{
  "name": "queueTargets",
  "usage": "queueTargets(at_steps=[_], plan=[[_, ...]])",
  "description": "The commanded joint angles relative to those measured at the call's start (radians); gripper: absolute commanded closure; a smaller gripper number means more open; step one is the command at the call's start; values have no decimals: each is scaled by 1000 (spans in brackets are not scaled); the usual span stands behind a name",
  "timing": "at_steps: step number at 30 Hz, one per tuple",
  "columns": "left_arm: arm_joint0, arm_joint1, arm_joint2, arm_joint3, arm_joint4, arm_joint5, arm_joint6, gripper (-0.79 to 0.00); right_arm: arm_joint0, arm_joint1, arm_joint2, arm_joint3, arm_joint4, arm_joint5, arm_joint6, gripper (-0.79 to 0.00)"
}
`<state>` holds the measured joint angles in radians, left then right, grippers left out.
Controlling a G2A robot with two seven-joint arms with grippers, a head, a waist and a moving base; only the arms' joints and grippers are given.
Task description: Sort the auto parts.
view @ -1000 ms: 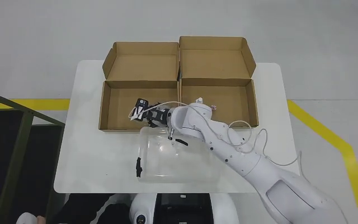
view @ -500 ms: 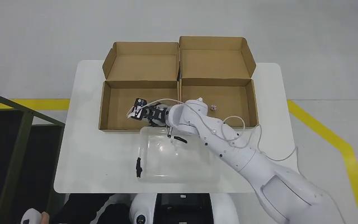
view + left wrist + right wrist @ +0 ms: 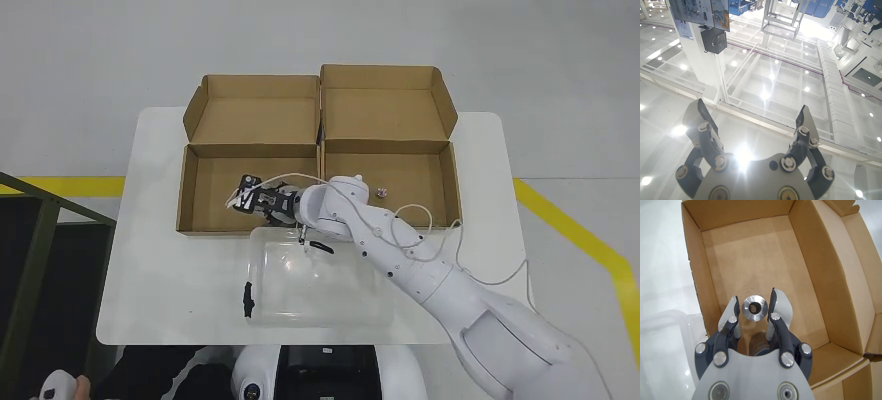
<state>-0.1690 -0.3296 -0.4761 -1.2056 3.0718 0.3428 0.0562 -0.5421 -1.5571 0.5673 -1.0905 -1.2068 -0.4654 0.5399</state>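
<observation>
**Boxes behind, bin in front**

We see two open boxes side by side on the table (image 3: 150, 285), walls touching: left box (image 3: 212, 186), right box (image 3: 425, 188). A bin (image 3: 335, 292) sits just in front of them. The right gripper (image 3: 754, 293) hangs over the left box's near right part, with a ring part (image 3: 754, 310) between its spread fingers. A small part (image 3: 381, 190) lies in the right box. A clip (image 3: 247, 298) is at the bin's left end.
</observation>
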Motion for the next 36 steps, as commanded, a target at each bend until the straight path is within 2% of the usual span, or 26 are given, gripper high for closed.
queueTargets(at_steps=[1, 6, 12, 24, 36], plan=[[0, 0, 0, 0, 0, 0, 0, -785, 1, -3, 3, 4, -1, -1, -1, -302], [0, 0, 0, 0, 0, 0, 0, -785, -1, -1, 30, -31, -5, -5, -22, -314], [0, 0, 0, 0, 0, 0, 0, -785, -40, 23, 99, -163, -18, -17, -27, -323], [0, 0, 0, 0, 0, 0, 0, -785, -271, 107, 313, -530, -79, -62, -3, -336], [0, 0, 0, 0, 0, 0, 0, -785, -479, 167, 537, -699, -120, -92, -80, -345]])
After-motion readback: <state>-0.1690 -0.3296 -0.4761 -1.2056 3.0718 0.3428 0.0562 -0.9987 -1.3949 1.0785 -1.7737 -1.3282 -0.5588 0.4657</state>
